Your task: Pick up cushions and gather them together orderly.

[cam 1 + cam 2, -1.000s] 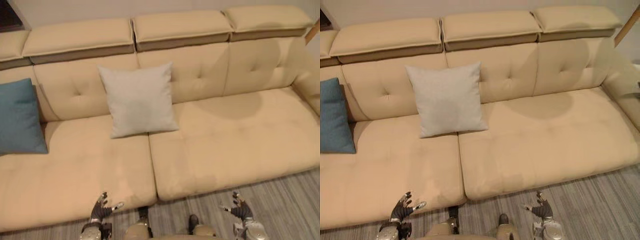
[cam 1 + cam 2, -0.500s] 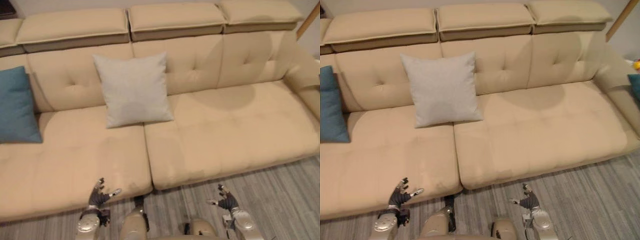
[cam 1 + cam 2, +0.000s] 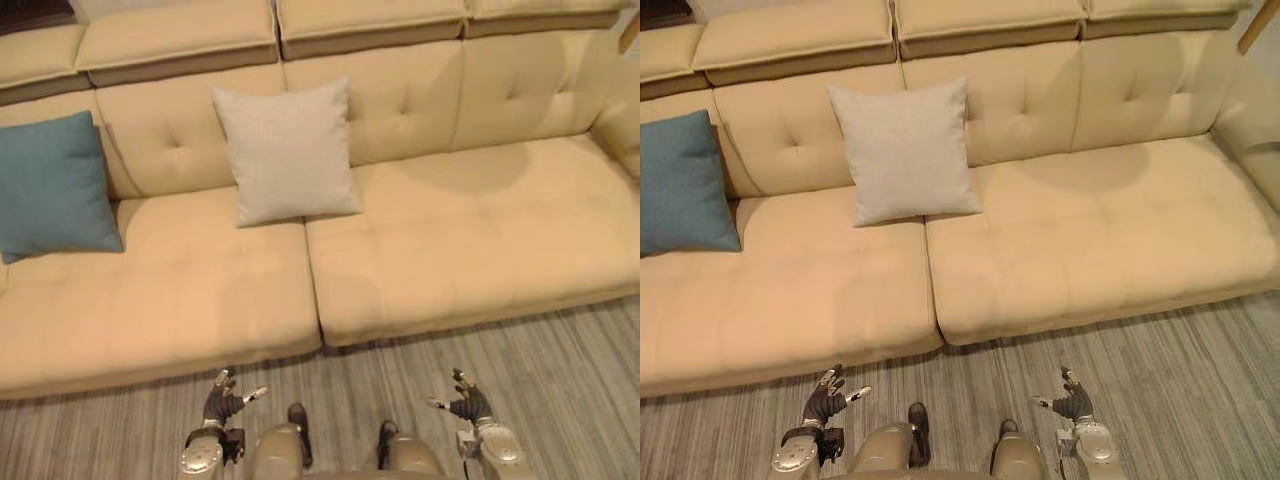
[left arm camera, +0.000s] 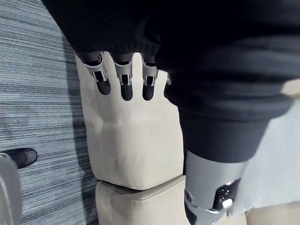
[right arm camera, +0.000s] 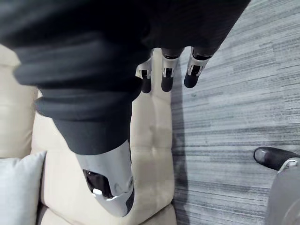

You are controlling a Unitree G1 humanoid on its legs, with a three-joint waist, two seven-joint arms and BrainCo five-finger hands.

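Note:
A light grey cushion [image 3: 287, 152] leans upright against the backrest of the beige sofa [image 3: 470, 240], near its middle. A teal cushion [image 3: 55, 187] leans against the backrest at the far left, well apart from the grey one. My left hand [image 3: 224, 402] hangs low over the floor in front of the sofa's left seat, fingers relaxed and holding nothing. My right hand [image 3: 470, 405] hangs the same way before the right seat, also open. In the left wrist view my fingers [image 4: 121, 79] point at the sofa's front; the right wrist view shows straight fingers [image 5: 166, 75] too.
Grey striped carpet [image 3: 560, 360] runs along the sofa's front edge. The sofa's right seat [image 3: 1110, 230] bears no cushion. The sofa ends in an armrest at the far right [image 3: 622, 130].
The camera has shifted: the sofa now sits higher and further off, with more carpet in front and more of the teal cushion showing. Both hands now hang over the floor, still open.

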